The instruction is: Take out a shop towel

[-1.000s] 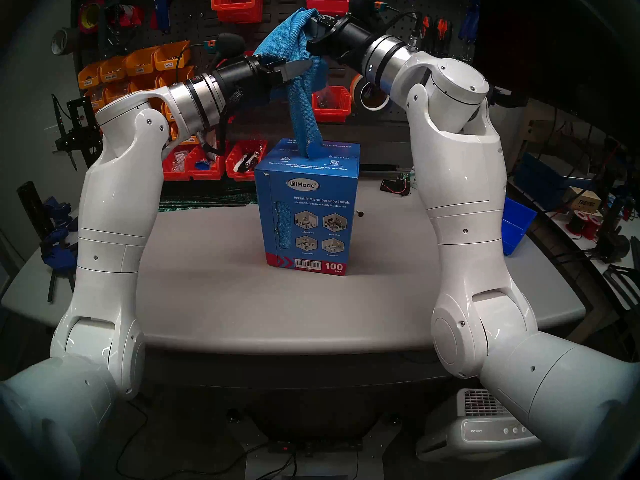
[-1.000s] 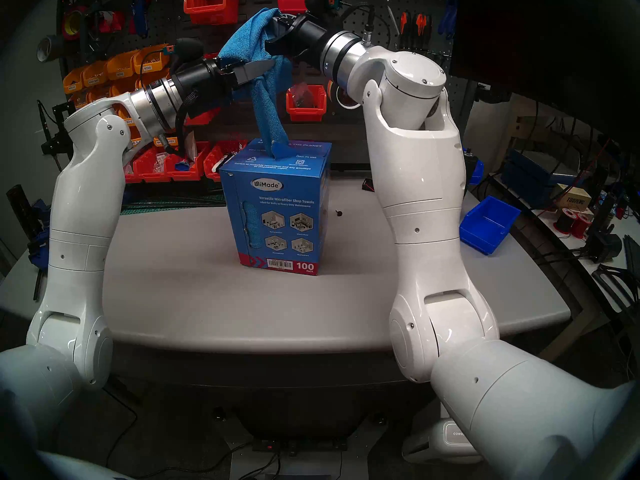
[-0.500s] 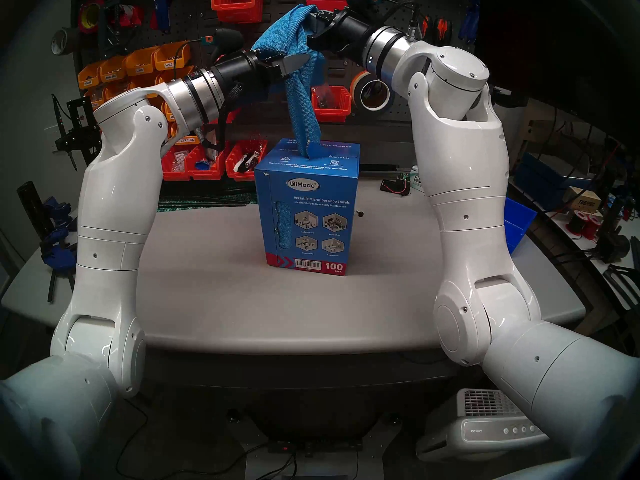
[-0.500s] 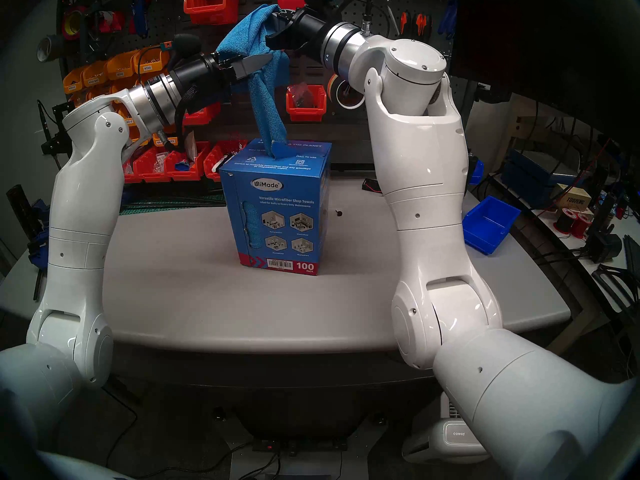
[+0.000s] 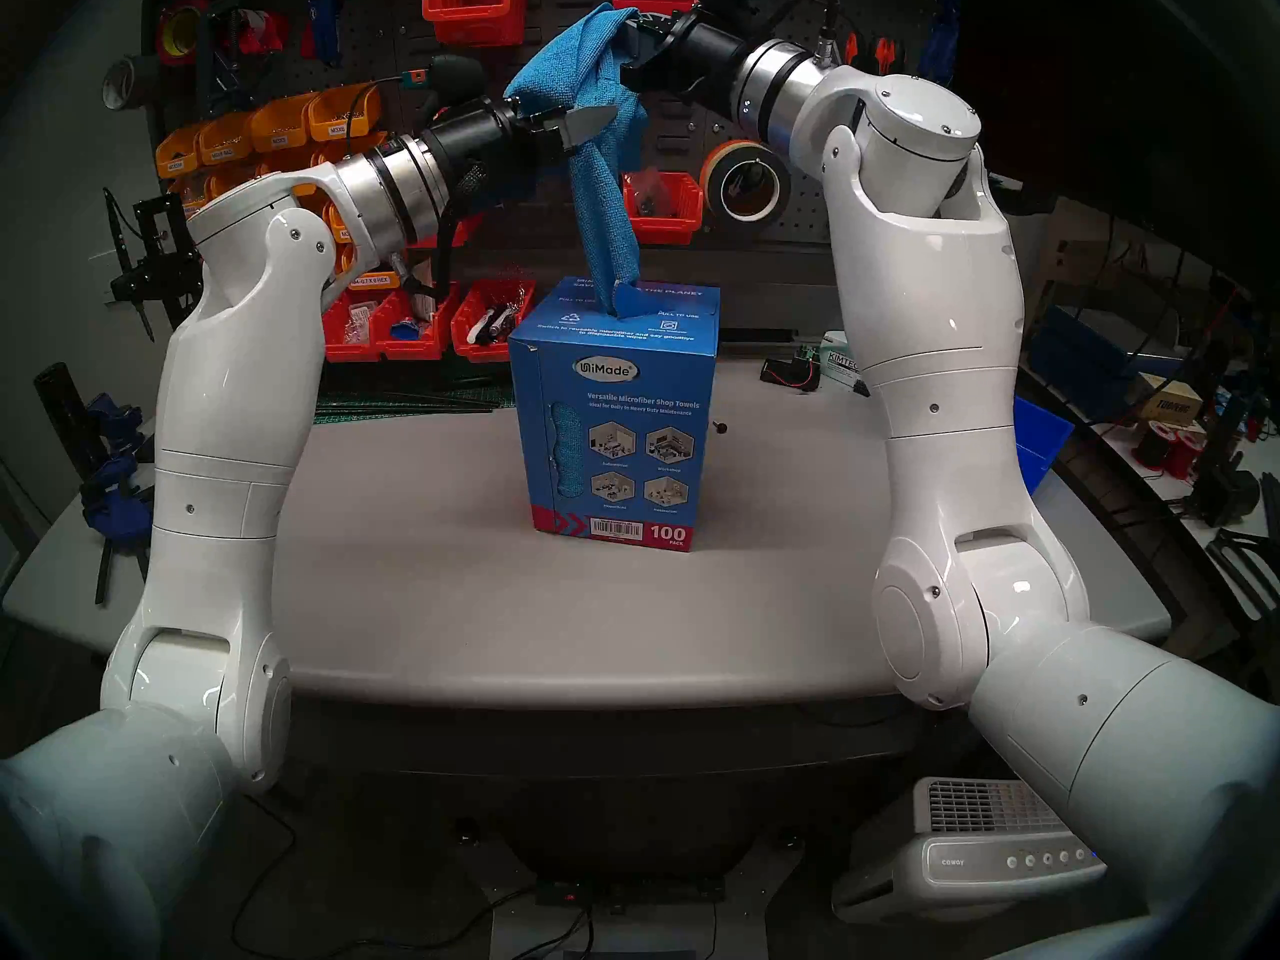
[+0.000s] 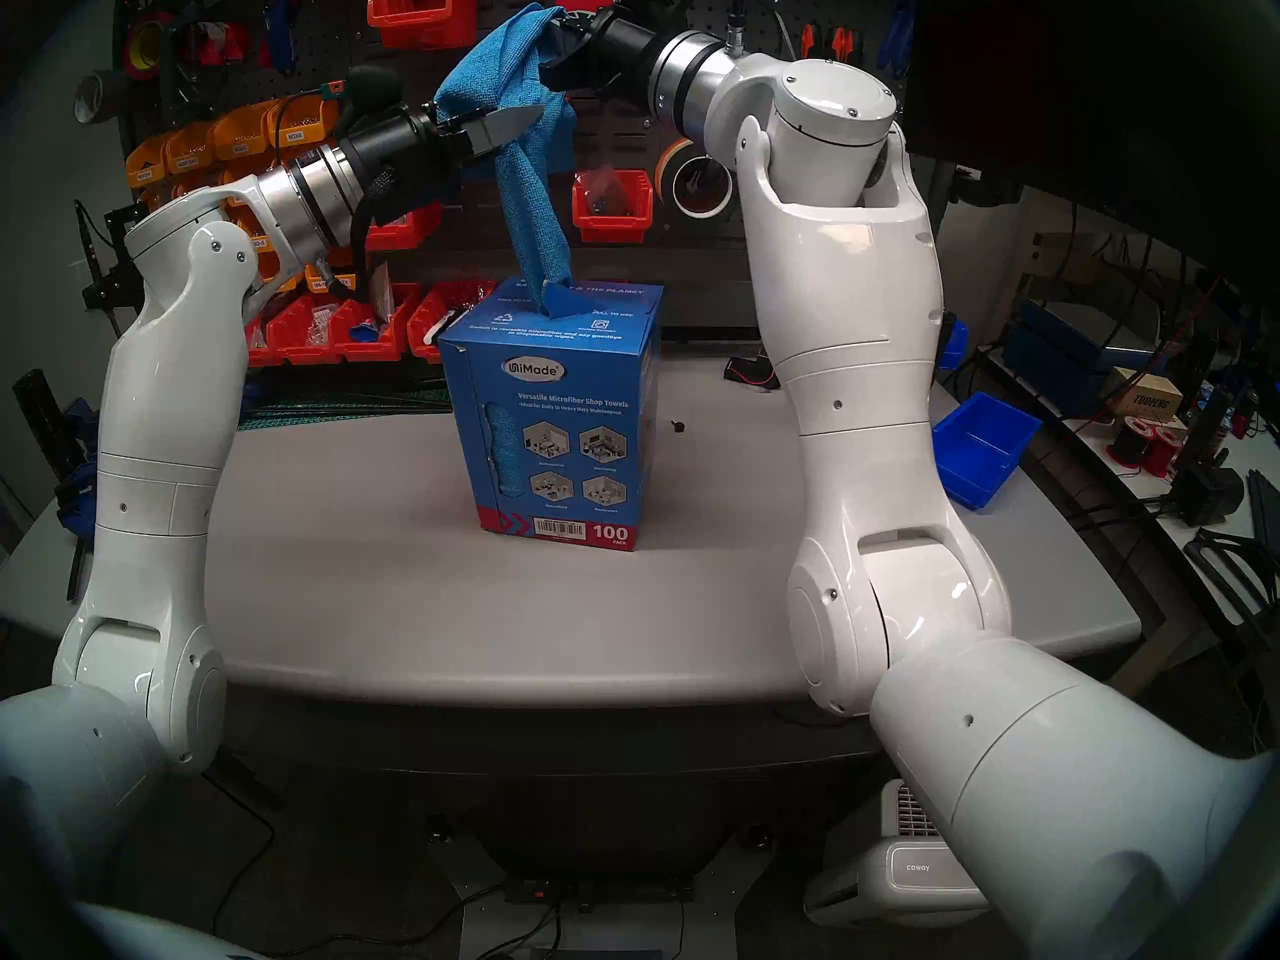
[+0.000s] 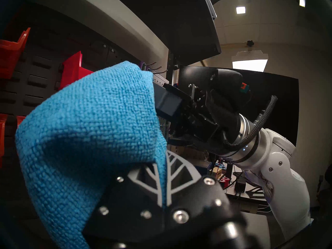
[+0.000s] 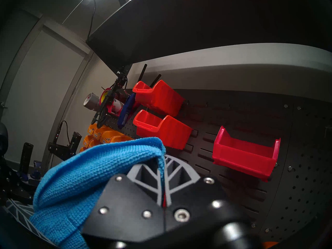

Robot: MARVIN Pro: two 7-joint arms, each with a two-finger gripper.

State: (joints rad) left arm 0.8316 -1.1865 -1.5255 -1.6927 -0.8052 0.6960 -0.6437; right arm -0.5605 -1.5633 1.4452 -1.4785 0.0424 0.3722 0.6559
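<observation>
**Nearly out: towel stretched high above the box**

Now the shop towel point(image 5: 604, 196) is seen drawn up in a long blue rope from the slot in the top of the tall printed box point(image 5: 613, 418), which stands upright near the middle of the desk point(image 5: 429, 591), well back from its front edge. The cloth is clamped twice. It is pinched by the left gripper point(image 5: 601, 119) partway up the column, with the pale ribbed fingers point(image 7: 170, 173) pressed together on a fold, as the left wrist view confirms. Higher up, and a little toward the pegboard, the top end is pinched by the right gripper point(image 5: 627, 37), its jaws likewise closed on a hem that is seen running between them in the right wrist view.

As for progress: most of the towel is judged to be clear of the box, yet its lowest end is not. The tail is seen disappearing into the slot, beside a small raised cardboard flap point(image 5: 632, 299). So the extraction is not yet finished; a last stretch of lift is judged necessary before the cloth hangs free. The box is held by nothing, so it could be dragged or tipped if the tail snags.

Up close, a fine waffle weave is shown, soft and thin, bunched into rounded folds between the two grips. The box is stiff, glossy card with square corners; the desk top is smooth, matte grey with a rounded front edge.
</observation>
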